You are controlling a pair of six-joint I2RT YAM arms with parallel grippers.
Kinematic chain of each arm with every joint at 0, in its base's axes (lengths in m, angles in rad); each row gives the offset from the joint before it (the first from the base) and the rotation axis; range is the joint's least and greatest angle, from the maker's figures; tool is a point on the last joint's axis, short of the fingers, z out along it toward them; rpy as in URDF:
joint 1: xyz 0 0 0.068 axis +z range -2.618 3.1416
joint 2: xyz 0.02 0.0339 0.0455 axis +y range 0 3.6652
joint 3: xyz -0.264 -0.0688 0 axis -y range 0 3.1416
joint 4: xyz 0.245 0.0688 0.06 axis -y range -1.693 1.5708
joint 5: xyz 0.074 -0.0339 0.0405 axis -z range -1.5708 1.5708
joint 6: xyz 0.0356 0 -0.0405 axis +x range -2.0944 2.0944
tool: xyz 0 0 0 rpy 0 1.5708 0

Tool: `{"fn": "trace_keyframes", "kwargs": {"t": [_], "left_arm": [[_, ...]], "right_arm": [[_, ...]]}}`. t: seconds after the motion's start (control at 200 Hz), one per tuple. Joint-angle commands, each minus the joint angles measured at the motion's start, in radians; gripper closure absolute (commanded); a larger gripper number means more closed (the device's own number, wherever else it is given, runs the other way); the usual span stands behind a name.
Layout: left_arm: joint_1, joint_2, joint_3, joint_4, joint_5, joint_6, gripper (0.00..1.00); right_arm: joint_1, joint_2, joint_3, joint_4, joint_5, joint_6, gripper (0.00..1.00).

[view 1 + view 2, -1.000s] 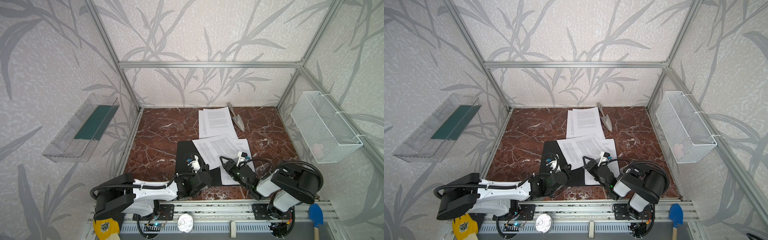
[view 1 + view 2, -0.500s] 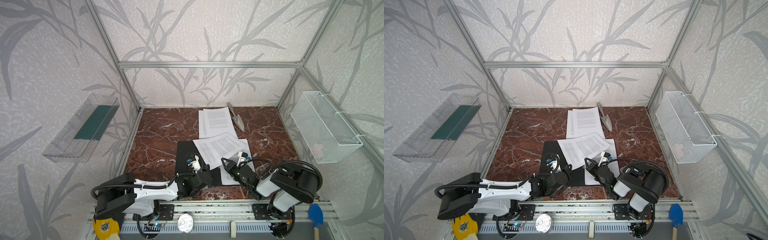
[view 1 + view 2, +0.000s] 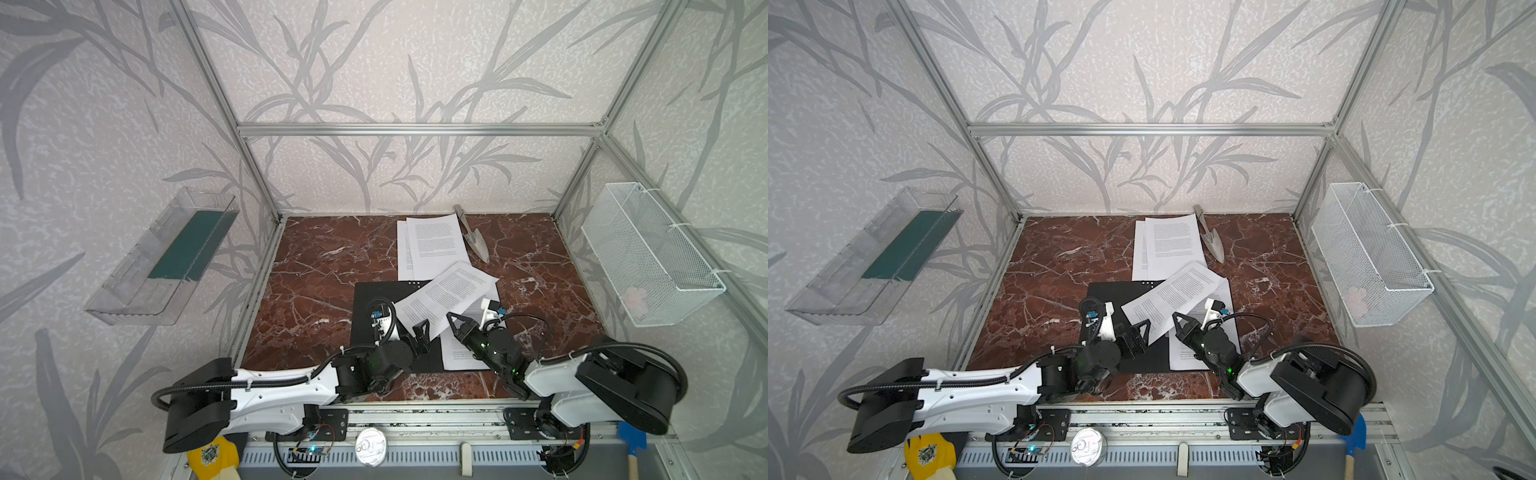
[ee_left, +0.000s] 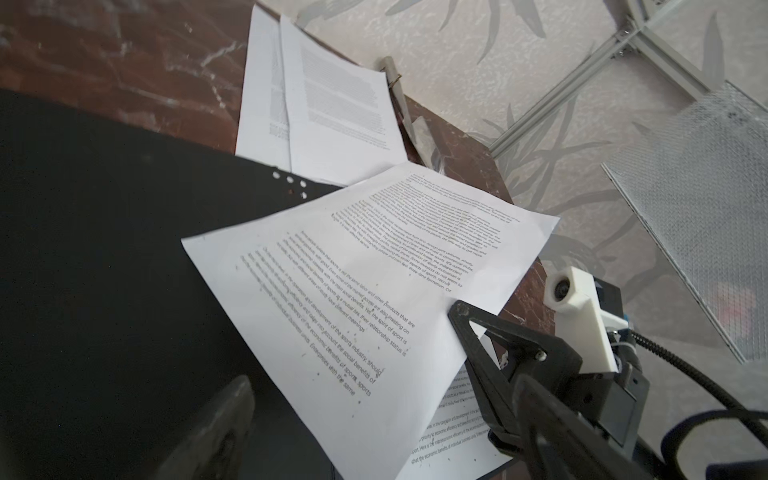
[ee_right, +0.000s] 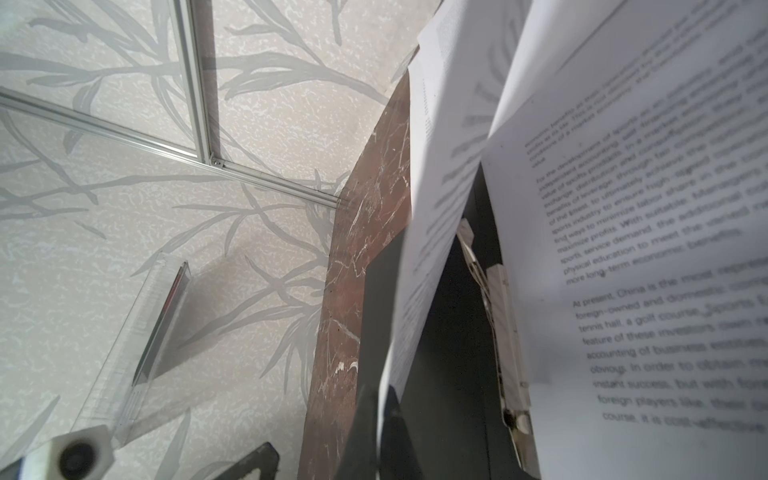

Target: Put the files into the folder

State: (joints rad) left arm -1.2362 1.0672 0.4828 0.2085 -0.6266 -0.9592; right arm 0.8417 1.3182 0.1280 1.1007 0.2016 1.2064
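Maybe a quarter done: one sheet (image 3: 463, 353) seems to be in the open folder (image 3: 374, 307) mid-frame. Right gripper (image 3: 451, 320) pinches a second sheet (image 3: 449, 291) over it, and left gripper (image 3: 415, 334) gapes wide. Two more sheets (image 3: 432, 245) wait upper-centre.

A metal trowel (image 3: 473, 241) lies on the marble counter (image 3: 316, 266). A wire basket (image 3: 648, 249) and a clear tray (image 3: 129, 286) hang on the walls.
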Motion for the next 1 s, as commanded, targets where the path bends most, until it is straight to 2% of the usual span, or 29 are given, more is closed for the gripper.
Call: {"fn": "trace_keyframes", "kwargs": {"t": [0.0,0.06,0.13,0.215,0.265,0.405,0.55,0.635,0.77,0.915,0.995], "left_arm": [[0.015,-0.108,-0.003,-0.065,-0.012,0.203,0.01],[0.028,-0.178,-0.013,-0.094,0.013,0.267,0.01],[0.043,-0.262,-0.012,-0.162,0.033,0.332,0.01],[0.066,-0.357,-0.005,-0.235,0.077,0.425,0.01],[0.08,-0.407,0.006,-0.286,0.107,0.475,0.01],[0.097,-0.519,0.008,-0.375,0.12,0.583,0.01],[0.108,-0.573,-0.028,-0.384,0.112,0.712,0.01],[0.11,-0.587,-0.054,-0.357,0.14,0.748,0.01],[0.11,-0.585,-0.102,-0.276,0.261,0.791,0.01],[0.111,-0.575,-0.094,-0.294,0.231,0.784,0.01],[0.111,-0.589,-0.097,-0.308,0.219,0.781,0.01]], "right_arm": [[-0.009,-0.195,0.08,-0.423,-0.037,-0.138,1.0],[-0.009,-0.339,0.136,-0.664,-0.027,-0.21,1.0],[-0.016,-0.465,0.176,-0.827,-0.012,-0.286,1.0],[-0.044,-0.556,0.26,-1.05,-0.041,-0.378,1.0],[-0.067,-0.576,0.297,-1.117,-0.093,-0.443,1.0],[-0.159,-0.514,0.446,-1.281,-0.283,-0.588,1.0],[-0.162,-0.374,0.625,-1.382,-0.453,-0.708,1.0],[-0.161,-0.32,0.716,-1.448,-0.524,-0.755,1.0],[-0.163,-0.313,0.796,-1.521,-0.604,-0.79,1.0],[-0.197,-0.32,0.841,-1.585,-0.668,-0.811,1.0],[-0.282,-0.303,0.825,-1.588,-0.77,-0.8,1.0]]}}
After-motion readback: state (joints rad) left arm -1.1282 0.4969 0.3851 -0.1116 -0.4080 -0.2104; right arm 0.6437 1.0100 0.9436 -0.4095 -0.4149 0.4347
